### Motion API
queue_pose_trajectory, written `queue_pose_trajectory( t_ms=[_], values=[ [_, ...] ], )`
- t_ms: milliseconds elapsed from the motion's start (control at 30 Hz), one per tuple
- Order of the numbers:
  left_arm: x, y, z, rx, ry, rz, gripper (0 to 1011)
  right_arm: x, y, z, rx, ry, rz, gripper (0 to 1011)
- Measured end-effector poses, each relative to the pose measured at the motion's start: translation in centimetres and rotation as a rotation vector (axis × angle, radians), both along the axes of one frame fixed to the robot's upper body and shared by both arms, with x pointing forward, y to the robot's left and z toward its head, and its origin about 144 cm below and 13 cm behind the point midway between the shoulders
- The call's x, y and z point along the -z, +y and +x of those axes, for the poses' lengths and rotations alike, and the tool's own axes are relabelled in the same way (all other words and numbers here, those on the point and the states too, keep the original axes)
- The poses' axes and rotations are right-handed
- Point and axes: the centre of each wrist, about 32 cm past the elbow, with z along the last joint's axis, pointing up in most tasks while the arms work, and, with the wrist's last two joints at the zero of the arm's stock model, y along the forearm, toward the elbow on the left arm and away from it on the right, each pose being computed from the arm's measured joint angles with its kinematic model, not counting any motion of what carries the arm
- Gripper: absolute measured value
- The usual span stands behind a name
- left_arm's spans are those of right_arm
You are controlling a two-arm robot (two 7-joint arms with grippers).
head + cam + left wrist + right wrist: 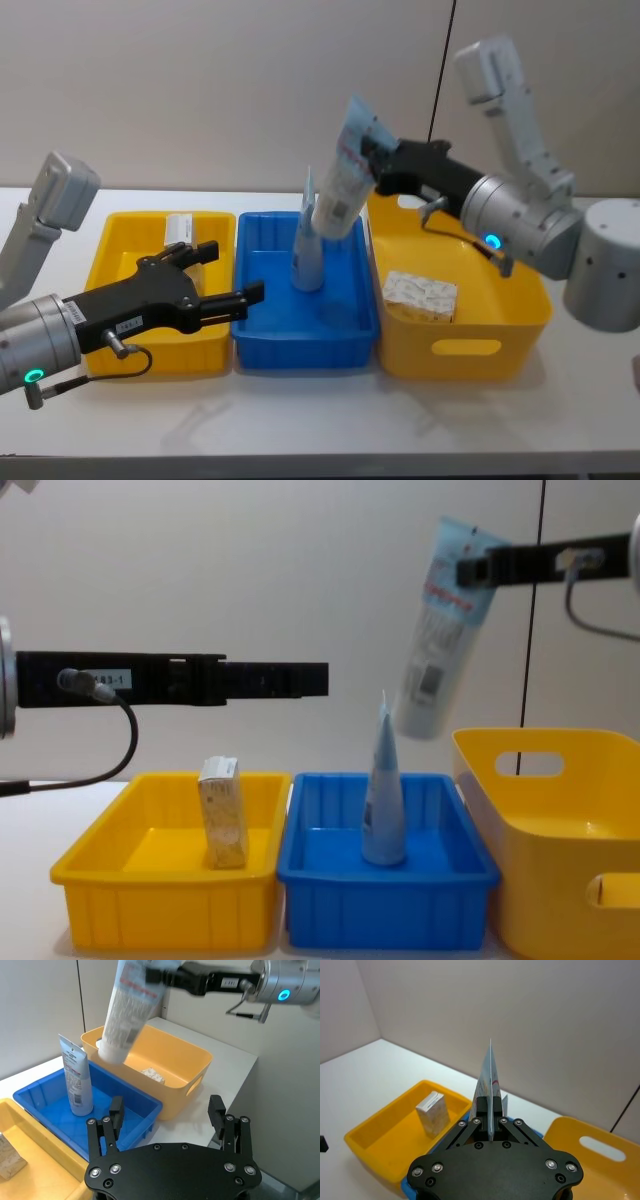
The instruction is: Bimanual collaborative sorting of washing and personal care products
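Three trays sit side by side on the white table (330,420): shallow yellow tray (130,255) at left, blue tray (270,330) in centre, deep yellow bin (500,320) w/ handle slot at right.

Right gripper (372,160) is raised above the far right corner of the blue tray, jaws closed on the flat crimped end of a large white tube (342,185). Tube hangs cap-end down, tilted, in the air over the blue tray/bin boundary; not touching either. Right arm reaches in from the right, forearm roughly level, wrist high.

Second, smaller tube (308,245) stands upright on its cap inside the blue tray, just below and left of the hanging tube; gap between them visible in chest view.

Boxy pack (224,812) w/ pale print stands upright in the left yellow tray, toward its right side. Another patterned pack (420,296) lies on the bin floor.

Left gripper (225,270) is held level above the left tray's right edge, jaws spread apart, holding nothing. Left arm extends from the left, horizontal, pointing toward the blue tray.
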Motion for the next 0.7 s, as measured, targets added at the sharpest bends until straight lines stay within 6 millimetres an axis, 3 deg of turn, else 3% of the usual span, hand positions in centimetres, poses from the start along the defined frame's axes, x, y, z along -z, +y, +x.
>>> queue_pose_trajectory(
  t_ms=[333, 700],
  values=[
    [0.0, 0.0, 0.0, 0.0, 0.0, 0.0, 1002, -1.6, -2.9, 0.1, 0.079, -0.068, 0.018, 29],
    [0.0, 0.0, 0.0, 0.0, 0.0, 0.0, 1002, -1.3, -5.6, 0.4, 0.16, -0.08, -0.014, 28]
  ],
)
